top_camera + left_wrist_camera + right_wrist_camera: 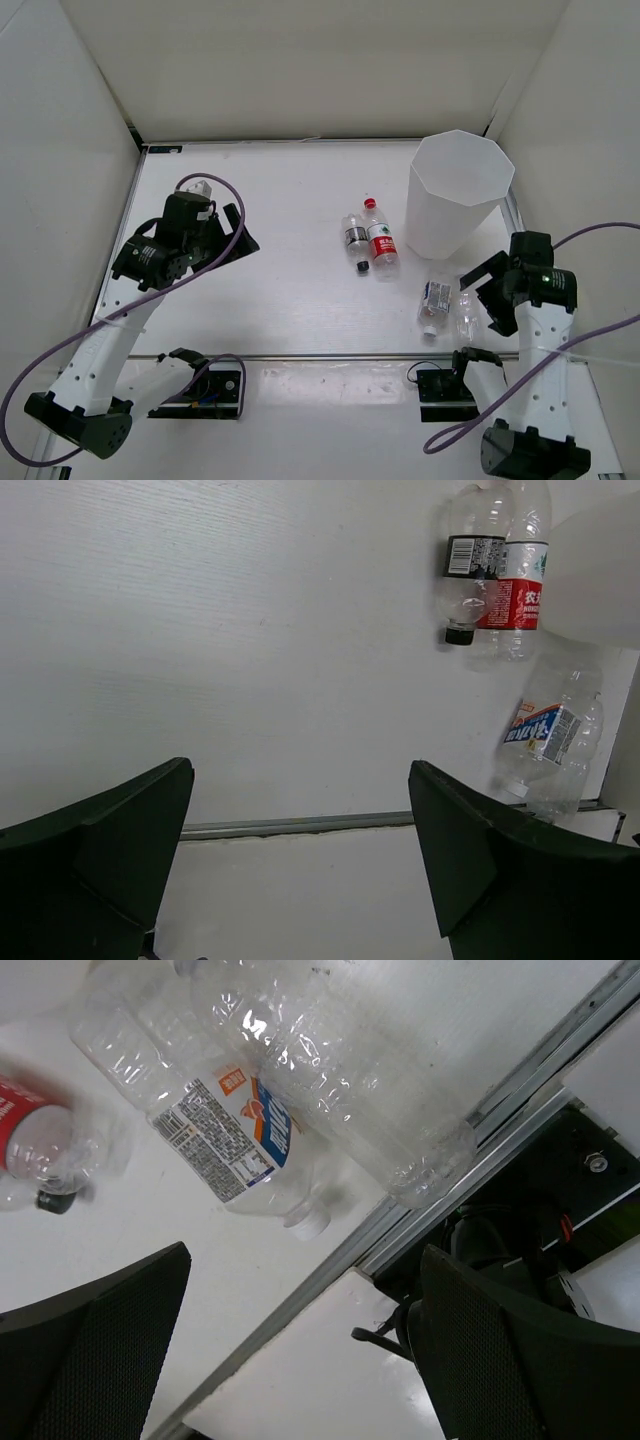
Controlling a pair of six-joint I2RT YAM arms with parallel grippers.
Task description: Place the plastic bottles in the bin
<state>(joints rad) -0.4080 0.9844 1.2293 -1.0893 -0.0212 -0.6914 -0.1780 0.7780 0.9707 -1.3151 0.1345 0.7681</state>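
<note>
Top external shows plastic bottles (383, 246) lying near the bin (445, 225), left hand (300, 770) and right hand (305, 1252) spread.

White table (280, 200) with a faintly ribbed surface, plain white walls (300, 60) on three sides, thin metal strip (330, 356) running across its near edge

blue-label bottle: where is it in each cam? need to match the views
Top external: the blue-label bottle lies right of centre, just below the bin.
Left wrist: blue-label bottle at the right edge, mid-height.
Right wrist: blue-label bottle upper centre-left, white cap pointing down-right.
Shared landmark: the red-label bottle, in all three views.
</note>
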